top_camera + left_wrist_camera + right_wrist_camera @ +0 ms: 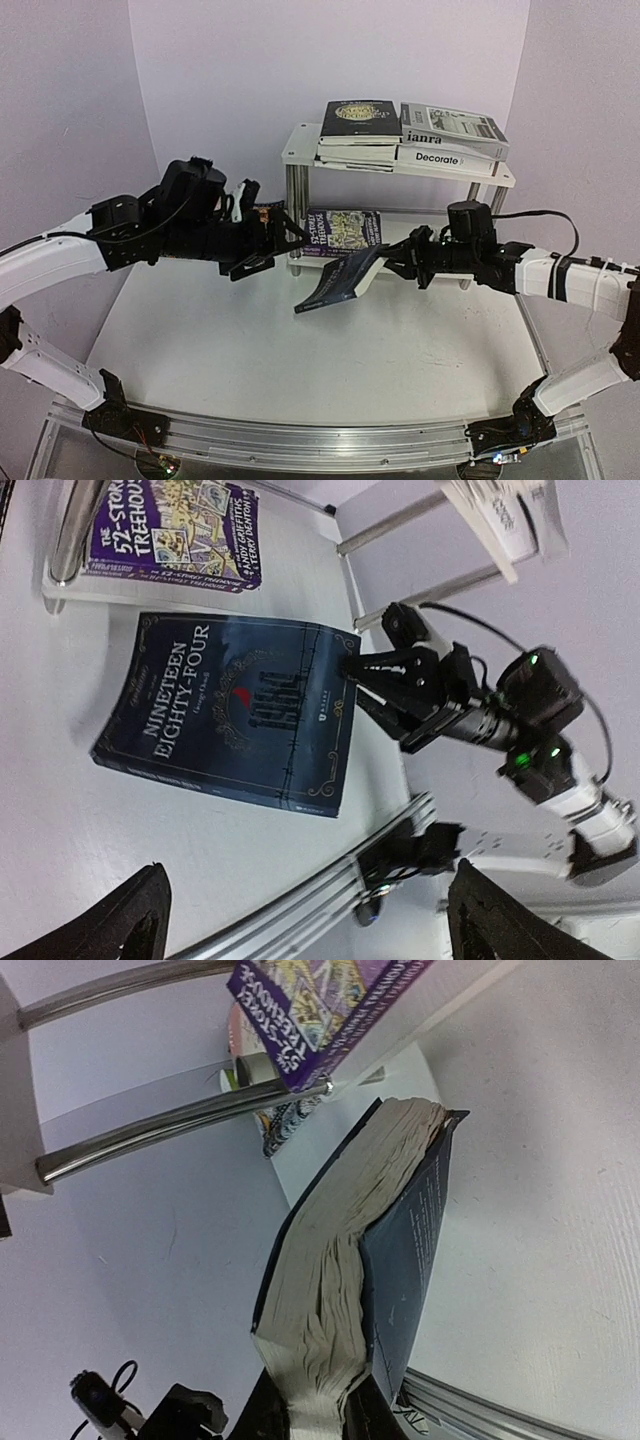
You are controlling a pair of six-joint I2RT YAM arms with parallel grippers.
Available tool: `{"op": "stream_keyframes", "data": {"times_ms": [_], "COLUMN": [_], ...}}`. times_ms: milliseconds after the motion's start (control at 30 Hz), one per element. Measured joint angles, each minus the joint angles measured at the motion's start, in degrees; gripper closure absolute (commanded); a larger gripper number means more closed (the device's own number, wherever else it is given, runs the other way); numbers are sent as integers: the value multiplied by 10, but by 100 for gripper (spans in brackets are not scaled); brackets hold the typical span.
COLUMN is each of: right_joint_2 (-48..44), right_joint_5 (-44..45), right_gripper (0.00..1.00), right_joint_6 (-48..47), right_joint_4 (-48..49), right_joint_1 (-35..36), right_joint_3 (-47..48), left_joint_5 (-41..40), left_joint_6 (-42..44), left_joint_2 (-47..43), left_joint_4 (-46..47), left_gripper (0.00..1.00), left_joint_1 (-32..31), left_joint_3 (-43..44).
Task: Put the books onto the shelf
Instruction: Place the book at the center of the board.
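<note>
Book (340,280) tilted, right jaws pinching edge, just before shelf (298,148).

Books (410,135) lie on the shelf (300,152), one book (340,280) before.

In the left wrist view the top edge cuts the purple book (175,530), so only a part of its cover shows. Of the left gripper (310,925) only two dark fingertips (125,915) show, at the bottom edge. In the right wrist view the bottom edge cuts the right gripper (320,1415) just where it pinches the dark blue book (400,1260). The title of that book is Nineteen Eighty-Four. From above, the left gripper hides the left end of the lower board of the shelf (298,150), and a reddish thing (264,211) there cannot be named. The title of the black book (358,118) is too small to read.
</note>
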Motion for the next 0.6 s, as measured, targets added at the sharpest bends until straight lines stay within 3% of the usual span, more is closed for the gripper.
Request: {"op": "stream_keyframes", "data": {"times_ms": [100, 267, 467, 600], "right_joint_2": [0, 15, 40, 62], "right_joint_5": [-8, -57, -140, -200], "right_gripper": [100, 100, 98, 76], "right_joint_6": [-3, 2, 8, -16], "right_joint_4": [49, 115, 177, 181], "right_joint_1": [0, -1, -1, -1], "right_joint_3": [-7, -9, -58, -77], "left_joint_5": [-12, -15, 40, 107], "left_joint_6": [-115, -276, -313, -279], "left_joint_2": [-40, -75, -80, -80], "left_joint_4": [53, 157, 208, 215], "left_gripper": [9, 5, 3, 6], "left_joint_1": [0, 0, 44, 106], "left_joint_3": [-68, -207, -276, -314]}}
